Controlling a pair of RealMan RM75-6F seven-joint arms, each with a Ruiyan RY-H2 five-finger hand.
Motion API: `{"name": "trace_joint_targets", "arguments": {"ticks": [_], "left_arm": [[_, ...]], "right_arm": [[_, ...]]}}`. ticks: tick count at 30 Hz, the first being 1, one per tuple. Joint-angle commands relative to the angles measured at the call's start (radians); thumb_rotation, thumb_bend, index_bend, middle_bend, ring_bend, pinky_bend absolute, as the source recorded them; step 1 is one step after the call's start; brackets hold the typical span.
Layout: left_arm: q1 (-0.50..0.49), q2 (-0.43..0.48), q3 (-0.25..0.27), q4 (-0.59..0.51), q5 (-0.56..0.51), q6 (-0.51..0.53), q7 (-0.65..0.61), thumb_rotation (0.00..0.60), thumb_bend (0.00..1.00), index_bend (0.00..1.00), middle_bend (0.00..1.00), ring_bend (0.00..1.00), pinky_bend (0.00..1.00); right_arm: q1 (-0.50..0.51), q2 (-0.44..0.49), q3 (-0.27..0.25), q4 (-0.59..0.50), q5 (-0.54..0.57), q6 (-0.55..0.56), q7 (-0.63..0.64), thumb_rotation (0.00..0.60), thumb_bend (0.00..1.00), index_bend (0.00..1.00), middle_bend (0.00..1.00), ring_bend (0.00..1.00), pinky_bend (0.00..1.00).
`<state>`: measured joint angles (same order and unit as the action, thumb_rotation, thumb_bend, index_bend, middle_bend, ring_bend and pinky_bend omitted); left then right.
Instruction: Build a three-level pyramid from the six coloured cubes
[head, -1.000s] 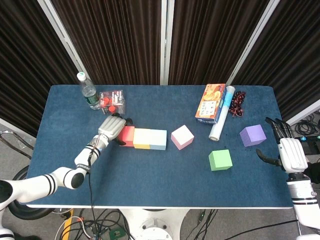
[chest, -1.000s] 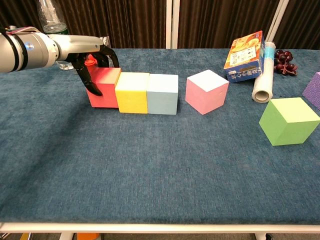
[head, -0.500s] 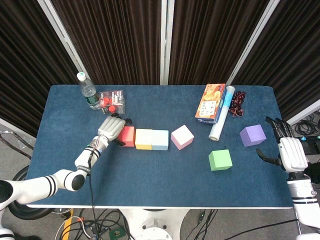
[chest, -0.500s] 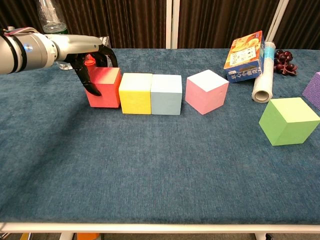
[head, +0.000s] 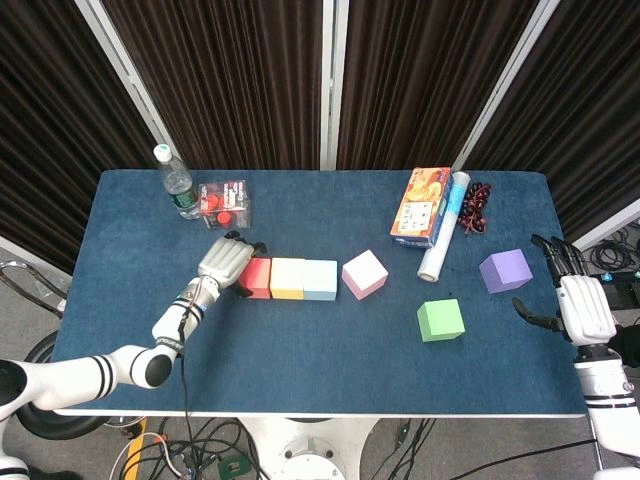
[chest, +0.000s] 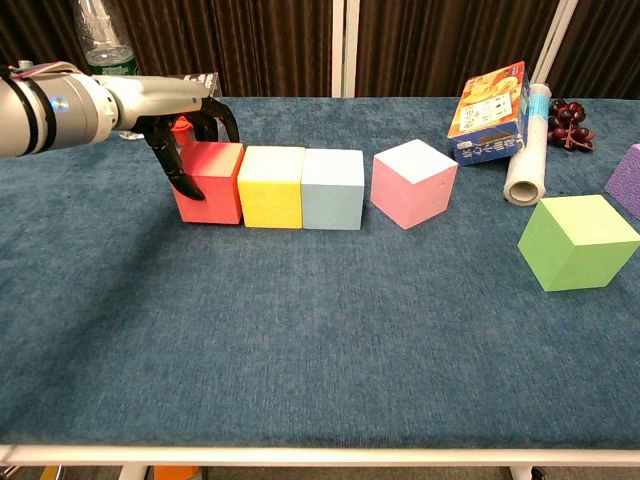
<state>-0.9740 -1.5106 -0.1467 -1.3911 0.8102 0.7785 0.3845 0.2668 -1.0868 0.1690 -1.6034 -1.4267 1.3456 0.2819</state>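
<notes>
1. Dark curtains behind; blue worktop (head: 300, 340).
2. Row of three touching cubes left of centre: red cube (chest: 210, 181), yellow cube (chest: 271, 186), pale blue cube (chest: 332, 188).
3. Left robot hand (chest: 188, 125) curled over the red cube's left end, fingers (chest: 183, 176) down its face.
4. Pink cube (chest: 414, 182) just right of the row, apart.
5. Green cube (chest: 577, 241) and purple cube (head: 504, 270) further right.
6. Right robot hand (head: 580, 305) at the right edge, fingers spread, holding nothing.
</notes>
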Motion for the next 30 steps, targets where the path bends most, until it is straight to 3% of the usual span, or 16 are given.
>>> {"name": "trace_joint_targets", "arguments": {"ticks": [1, 30], "left_arm": [[-0.004, -0.005, -0.002, 0.007, -0.008, -0.003, 0.001, 0.600, 0.10, 0.25, 0.45, 0.29, 0.15], [-0.019, -0.041, -0.002, 0.040, -0.015, -0.006, 0.007, 0.600, 0.10, 0.25, 0.43, 0.29, 0.15]], "right_arm": [[0.000, 0.000, 0.000, 0.001, 0.001, -0.002, -0.001, 0.600, 0.21, 0.00, 0.12, 0.00, 0.00], [0.004, -0.008, 0.006, 0.018, 0.012, -0.008, -0.001, 0.600, 0.21, 0.00, 0.12, 0.00, 0.00]]}}
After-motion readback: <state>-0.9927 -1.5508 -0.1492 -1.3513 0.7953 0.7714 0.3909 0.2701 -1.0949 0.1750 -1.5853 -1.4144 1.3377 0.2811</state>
